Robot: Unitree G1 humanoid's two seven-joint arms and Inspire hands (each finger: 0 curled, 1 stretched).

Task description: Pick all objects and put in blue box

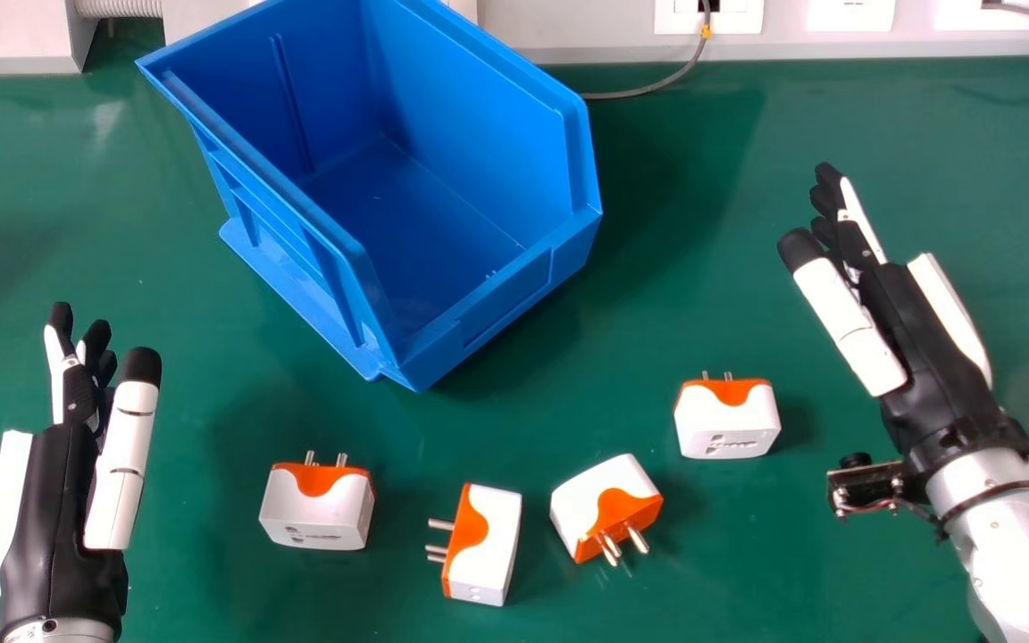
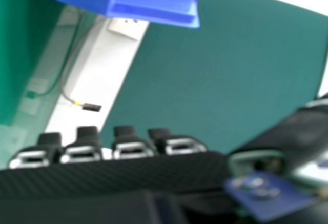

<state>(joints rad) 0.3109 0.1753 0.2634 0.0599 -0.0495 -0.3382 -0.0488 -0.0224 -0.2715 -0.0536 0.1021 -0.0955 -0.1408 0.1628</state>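
In the head view the blue box [image 1: 443,205] stands at the upper middle with nothing inside. Several white and orange plug adapters lie in front of it: one [image 1: 318,509] at the left, one [image 1: 492,545] on its side, one [image 1: 599,500] with pins toward the viewer, and one [image 1: 729,424] farthest right. My left hand [image 1: 54,500] is at the lower left, open, beside the leftmost adapter and apart from it. My right hand [image 1: 925,348] is open to the right of the rightmost adapter, holding nothing. The right hand view shows my right hand [image 2: 118,175] and part of the blue box [image 2: 154,1].
The green table [image 1: 836,554] carries all of these. A pale wall strip with sockets [image 1: 711,22] runs along the back edge, and a grey cable [image 1: 648,87] hangs down behind the box. A camera mount [image 1: 867,487] juts out from my right wrist.
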